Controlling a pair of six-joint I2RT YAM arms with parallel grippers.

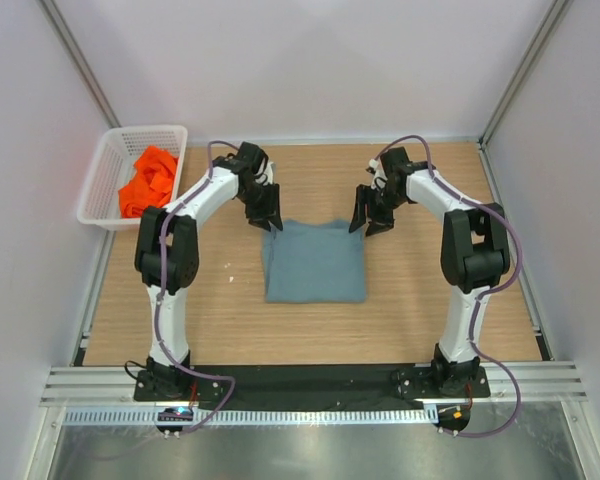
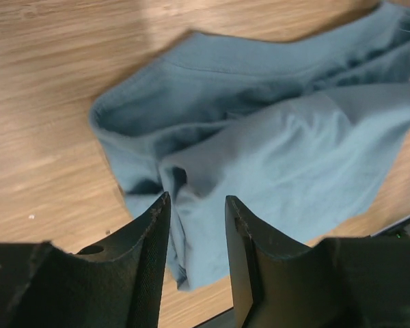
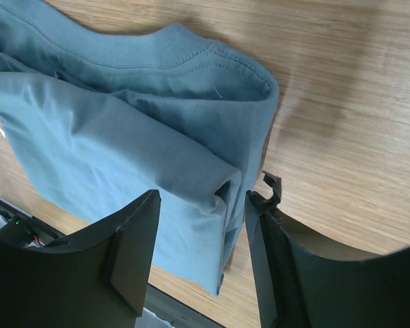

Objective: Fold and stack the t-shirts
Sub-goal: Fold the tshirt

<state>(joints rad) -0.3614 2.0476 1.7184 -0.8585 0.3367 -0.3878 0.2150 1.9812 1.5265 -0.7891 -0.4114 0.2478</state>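
Observation:
The grey-blue t-shirt lies folded into a rectangle at the middle of the table. It also shows in the left wrist view and the right wrist view. My left gripper hovers open over its far left corner, jaws apart with nothing between them. My right gripper hovers open over its far right corner, jaws apart and empty. The orange t-shirt lies crumpled in the white basket at the far left.
The wooden table is walled by white panels on three sides. A black strip and metal rails run along the near edge by the arm bases.

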